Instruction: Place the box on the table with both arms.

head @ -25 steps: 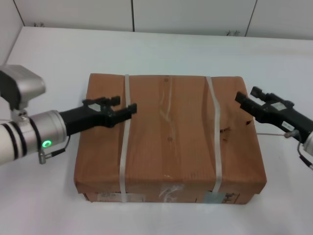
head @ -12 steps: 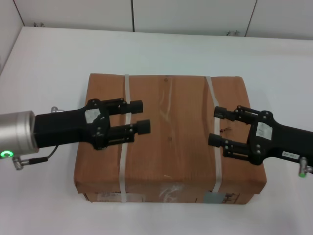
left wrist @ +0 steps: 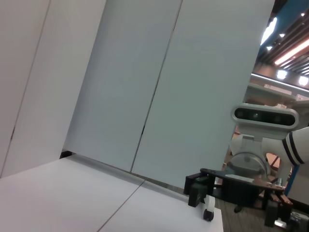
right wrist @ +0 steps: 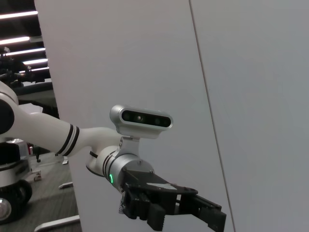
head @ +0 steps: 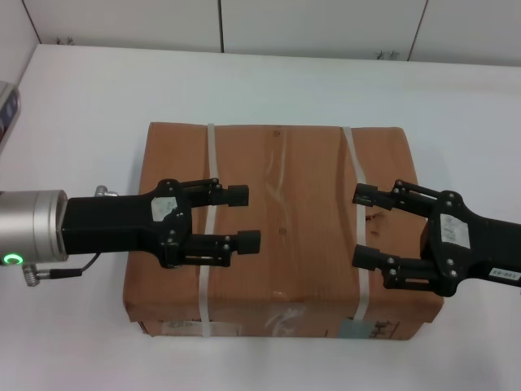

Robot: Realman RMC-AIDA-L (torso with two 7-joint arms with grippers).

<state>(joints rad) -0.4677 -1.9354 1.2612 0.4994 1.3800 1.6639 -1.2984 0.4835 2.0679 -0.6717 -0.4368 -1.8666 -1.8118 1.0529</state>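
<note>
The large brown cardboard box [head: 281, 236] rests on the white table [head: 98, 98], bound by two whitish straps [head: 210, 163]. Tape and labels show on its near side. My left gripper [head: 242, 218] is open and empty over the left part of the box top, above the left strap. My right gripper [head: 363, 226] is open and empty over the right part, above the right strap [head: 358, 179]. The two grippers point at each other. The right wrist view shows the left arm's gripper [right wrist: 174, 203] farther off. The left wrist view shows the right arm's gripper [left wrist: 227, 186].
White wall panels [head: 326, 24] close off the far edge of the table. Bare tabletop lies around the box on all sides, widest at the back and left.
Both grippers have come in from the box's sides to above its top and turned so both open fingers show. In the last half second they shifted slightly toward the near edge.
</note>
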